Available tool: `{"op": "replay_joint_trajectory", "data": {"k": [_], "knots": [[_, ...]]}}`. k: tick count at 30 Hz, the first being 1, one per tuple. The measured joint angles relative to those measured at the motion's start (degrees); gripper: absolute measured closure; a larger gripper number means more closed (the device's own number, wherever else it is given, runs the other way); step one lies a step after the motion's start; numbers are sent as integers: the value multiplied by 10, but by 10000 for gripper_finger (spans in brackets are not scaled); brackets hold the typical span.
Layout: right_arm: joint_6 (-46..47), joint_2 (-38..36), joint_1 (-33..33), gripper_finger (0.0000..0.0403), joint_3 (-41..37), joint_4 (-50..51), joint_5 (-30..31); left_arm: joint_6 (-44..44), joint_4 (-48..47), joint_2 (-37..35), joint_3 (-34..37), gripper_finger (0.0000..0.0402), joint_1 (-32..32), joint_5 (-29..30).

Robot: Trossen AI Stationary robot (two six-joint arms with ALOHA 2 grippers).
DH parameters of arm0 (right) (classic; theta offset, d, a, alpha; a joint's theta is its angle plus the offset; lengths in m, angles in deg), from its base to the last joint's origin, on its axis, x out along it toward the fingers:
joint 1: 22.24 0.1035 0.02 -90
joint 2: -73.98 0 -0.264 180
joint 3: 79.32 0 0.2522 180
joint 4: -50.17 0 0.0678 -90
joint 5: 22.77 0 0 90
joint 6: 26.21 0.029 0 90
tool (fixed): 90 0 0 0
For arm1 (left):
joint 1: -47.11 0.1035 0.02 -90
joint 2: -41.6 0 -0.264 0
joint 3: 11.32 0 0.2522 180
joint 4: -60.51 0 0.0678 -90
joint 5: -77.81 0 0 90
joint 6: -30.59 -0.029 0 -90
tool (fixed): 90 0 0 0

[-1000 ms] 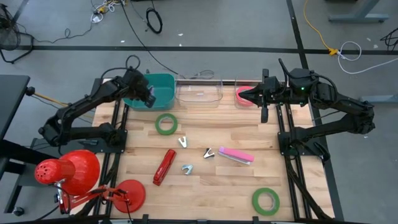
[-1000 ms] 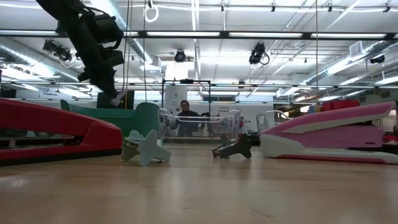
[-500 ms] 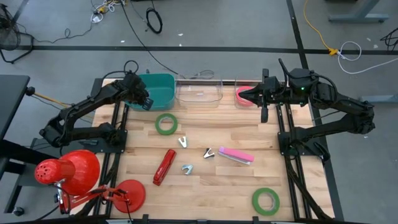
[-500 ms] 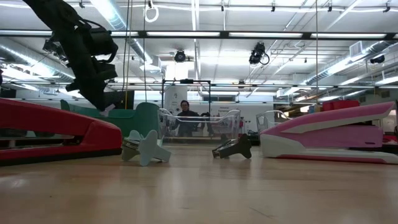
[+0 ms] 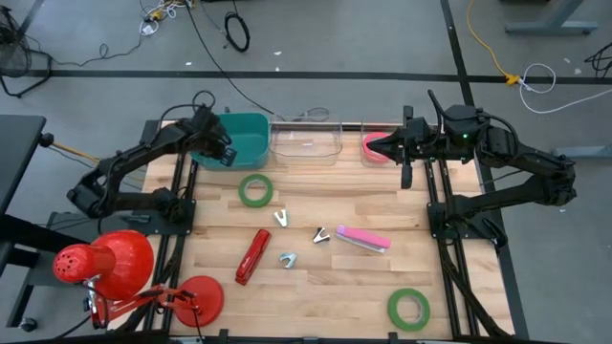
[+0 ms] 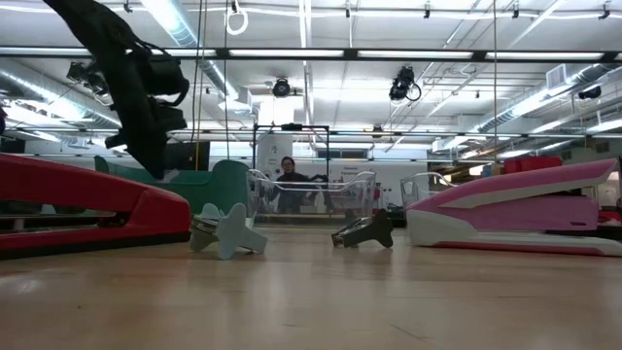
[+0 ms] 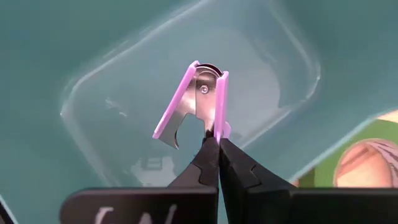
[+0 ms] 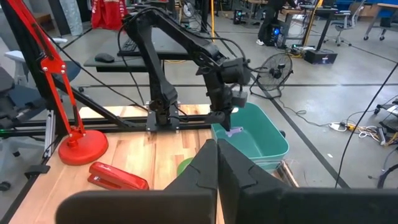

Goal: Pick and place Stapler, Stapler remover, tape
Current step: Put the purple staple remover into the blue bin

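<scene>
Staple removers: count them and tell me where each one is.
4. White remover, dark remover and pale-blue remover lie between the red stapler and pink stapler; purple remover is gripped in the left tool over the teal bin. Bins might hide more.

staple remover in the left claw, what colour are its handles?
Pink-purple handles on the staple remover, with bare metal jaws; the left wrist view shows it best.

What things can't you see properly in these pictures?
- Red-pink tape roll: high view, partly hidden under the right gripper.
- Person behind the clear plastic bin: low view, blurred by its wall.
- Green tape roll: left wrist view, cut off behind the teal bin's rim.
</scene>
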Motion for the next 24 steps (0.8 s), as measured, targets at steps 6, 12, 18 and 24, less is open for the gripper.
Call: {"op": "replay_joint_trajectory", "data": {"k": [6, 12, 18, 24], "knots": [[3, 0, 0, 401, 0, 0, 0, -30, -5, 61, -41, 401, 10, 3], [4, 0, 0, 401, 0, 1, 0, -59, -23, 110, -80, 401, 34, 3], [5, 0, 0, 401, 0, 11, 0, -61, -27, 144, -99, 401, 47, -9], [5, 0, 0, 401, 0, 22, 0, -61, -35, 164, -99, 401, 48, -12]]}}
